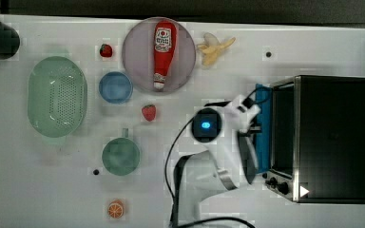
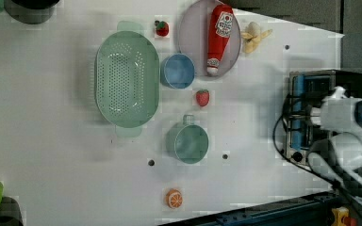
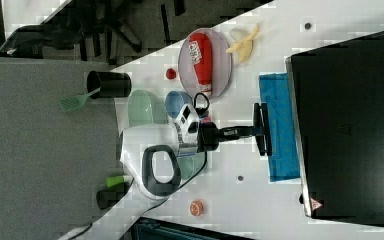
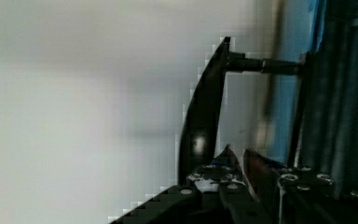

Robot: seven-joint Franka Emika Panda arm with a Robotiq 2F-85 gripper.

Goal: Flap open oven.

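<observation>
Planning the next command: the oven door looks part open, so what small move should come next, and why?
Probably keep pulling the handle outward and down. The hand appears closed on it, and the blue glass door of the oven already tilts open, not yet flat.

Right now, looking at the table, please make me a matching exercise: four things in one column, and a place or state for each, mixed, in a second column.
Things:
1. ketchup bottle
2. oven door
3. orange slice
4. banana

Places or states:
a. alone near the table edge, the bottom of the top view
b. lying on the round plate
c. partly open, blue, in front of the oven
d. peeled, on the table beside the plate

Pairs: 1-b, 2-c, 3-a, 4-d
</observation>
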